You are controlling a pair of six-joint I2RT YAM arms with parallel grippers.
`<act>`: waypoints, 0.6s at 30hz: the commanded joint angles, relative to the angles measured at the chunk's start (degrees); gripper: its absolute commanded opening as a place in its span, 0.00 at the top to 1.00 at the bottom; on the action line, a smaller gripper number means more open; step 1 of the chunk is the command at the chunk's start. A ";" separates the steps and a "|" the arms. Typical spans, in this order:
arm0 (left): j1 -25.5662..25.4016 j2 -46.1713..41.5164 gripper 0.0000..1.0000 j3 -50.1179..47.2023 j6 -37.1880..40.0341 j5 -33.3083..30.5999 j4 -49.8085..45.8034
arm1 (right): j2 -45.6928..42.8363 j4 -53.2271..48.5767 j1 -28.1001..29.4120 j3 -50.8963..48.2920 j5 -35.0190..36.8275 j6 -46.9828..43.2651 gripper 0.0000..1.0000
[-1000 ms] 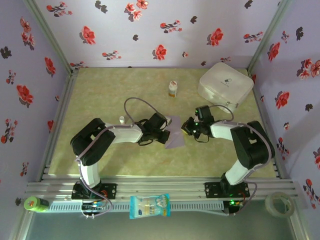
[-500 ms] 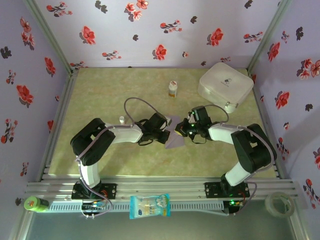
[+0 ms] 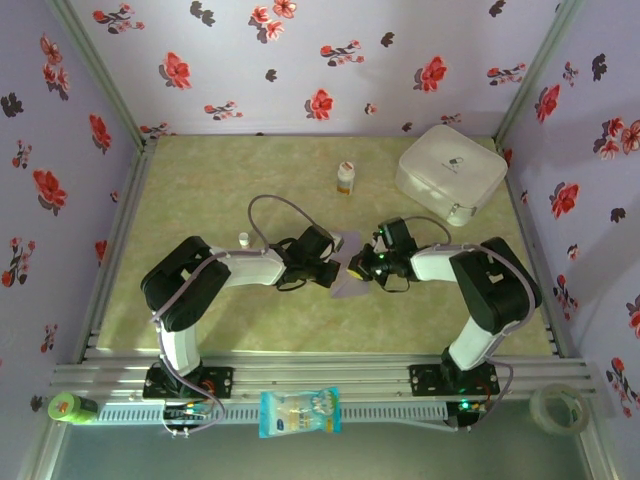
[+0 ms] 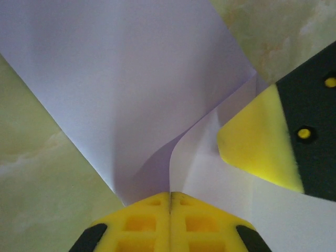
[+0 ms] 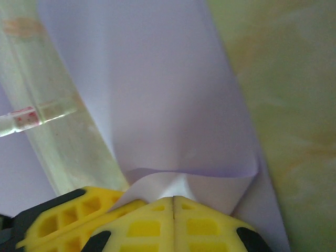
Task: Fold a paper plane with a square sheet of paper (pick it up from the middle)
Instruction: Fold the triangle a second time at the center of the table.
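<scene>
The left tool (image 4: pixel 169 220) is clenched. Its yellow fingers meet on a crease of the thin, pale lavender square sheet of paper (image 4: pixel 131 79), which rises straight out of the seam between them. The right tool (image 5: pixel 173 220) is clenched too, with its tips pushed against a small curled flap of the sheet. Whether any paper sits between its fingers I cannot tell. From the left wrist, one of the right tool's yellow pads lies against the sheet just beside the crease.

The sheet is partly folded and sits between the two tools over the middle of the pale green marbled counter (image 3: pixel 200 190), one corner pointing toward the far wall.

This looks like an early fold, with the left tool holding the sheet steady while the right one works the crease. The next move probably calls for the right tool to draw its closed tips along the fold with light pressure. The left grip would need to stay firm so the thin paper neither skids nor tears.

Farther out, a small white bottle (image 3: pixel 345 178) and a white rounded-square case (image 3: pixel 450 172) stand well apart on the far side. A blue-white snack packet (image 3: pixel 300 412) lies on the near rail.

A second ago the right tool was off to the right, apart from the sheet. It has since come leftward until it touches the paper. The left tool and the sheet have barely shifted.
</scene>
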 commanded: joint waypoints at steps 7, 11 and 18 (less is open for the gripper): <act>0.51 -0.11 0.96 1.39 0.11 -0.22 -5.24 | 1.56 -5.27 0.18 -2.42 6.79 -2.58 1.00; 0.89 -3.65 0.76 2.18 -2.48 -0.31 -6.43 | 1.16 -5.85 0.22 -2.02 6.89 -2.83 1.00; 2.26 -9.57 0.82 2.37 -11.46 0.89 -9.65 | 1.02 -5.34 0.20 -2.05 7.00 -2.20 1.00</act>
